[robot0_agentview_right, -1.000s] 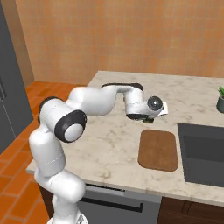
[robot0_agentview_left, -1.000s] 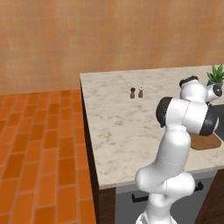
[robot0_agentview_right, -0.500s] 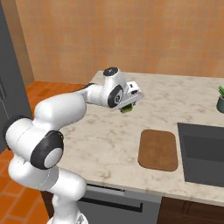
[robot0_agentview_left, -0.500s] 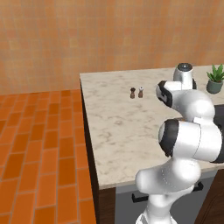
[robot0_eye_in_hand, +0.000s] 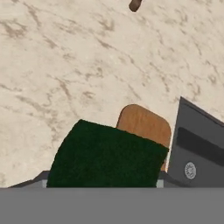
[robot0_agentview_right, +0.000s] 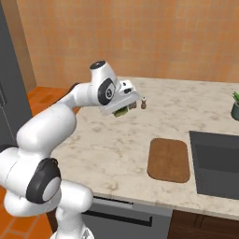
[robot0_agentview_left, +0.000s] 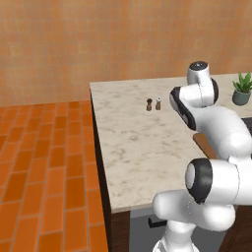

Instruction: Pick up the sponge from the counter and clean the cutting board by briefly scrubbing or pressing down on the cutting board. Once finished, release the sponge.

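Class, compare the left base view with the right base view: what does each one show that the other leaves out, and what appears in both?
Left base view alone: most of the orange tiled floor stretching out beside the counter.

Right base view alone: the pincer shut on the green sponge and raised above the counter, the whole cutting board lying bare, the dark sink, and a tall grey cabinet.

Both: the marbled counter, the two small shakers, the potted plant, the brick wall and the white arm.

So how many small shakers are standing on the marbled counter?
2: a dark brown shaker and a pale-topped shaker, side by side near the counter's back edge. None seem hidden.
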Tool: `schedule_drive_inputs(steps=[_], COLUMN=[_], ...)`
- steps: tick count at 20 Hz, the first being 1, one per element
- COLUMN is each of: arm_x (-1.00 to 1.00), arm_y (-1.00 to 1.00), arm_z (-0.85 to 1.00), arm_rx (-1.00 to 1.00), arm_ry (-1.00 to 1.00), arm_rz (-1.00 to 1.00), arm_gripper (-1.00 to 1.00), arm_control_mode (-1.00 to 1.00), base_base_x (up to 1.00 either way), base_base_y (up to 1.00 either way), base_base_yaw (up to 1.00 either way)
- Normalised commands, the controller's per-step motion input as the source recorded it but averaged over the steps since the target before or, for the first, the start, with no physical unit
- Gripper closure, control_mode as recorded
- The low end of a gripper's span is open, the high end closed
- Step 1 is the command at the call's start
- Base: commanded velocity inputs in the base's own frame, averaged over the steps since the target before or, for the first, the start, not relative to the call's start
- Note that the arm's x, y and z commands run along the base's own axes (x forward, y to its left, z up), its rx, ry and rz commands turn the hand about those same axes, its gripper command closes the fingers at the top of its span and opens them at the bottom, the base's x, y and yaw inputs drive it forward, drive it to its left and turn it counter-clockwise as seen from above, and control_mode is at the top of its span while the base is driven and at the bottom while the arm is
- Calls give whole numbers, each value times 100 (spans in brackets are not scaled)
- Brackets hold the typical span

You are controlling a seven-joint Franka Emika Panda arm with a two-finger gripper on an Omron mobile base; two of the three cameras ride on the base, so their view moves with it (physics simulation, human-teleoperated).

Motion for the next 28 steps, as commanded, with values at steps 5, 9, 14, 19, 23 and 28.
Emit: schedule_drive_inputs(steps=[5, 9, 14, 19, 23, 28], arm_x=[-4, 20, 25, 20, 0, 2], arm_y=[32, 0, 18, 1, -3, -3], arm_z=[-75, -98, -48, -96, -68, -43], arm_rx=[14, 26, 1, 4, 10, 5], arm_ry=[2, 14, 46, 15, -9, -13], arm_rz=[-1, -9, -9, -7, -9, -10], arm_gripper=[100, 100, 100, 100, 100, 100], arm_control_mode=[-100, -100, -100, -100, -100, -100], base_base_x=[0, 0, 0, 0, 0, 0], base_base_y=[0, 0, 0, 0, 0, 0], base_base_yaw=[0, 0, 0, 0, 0, 0])
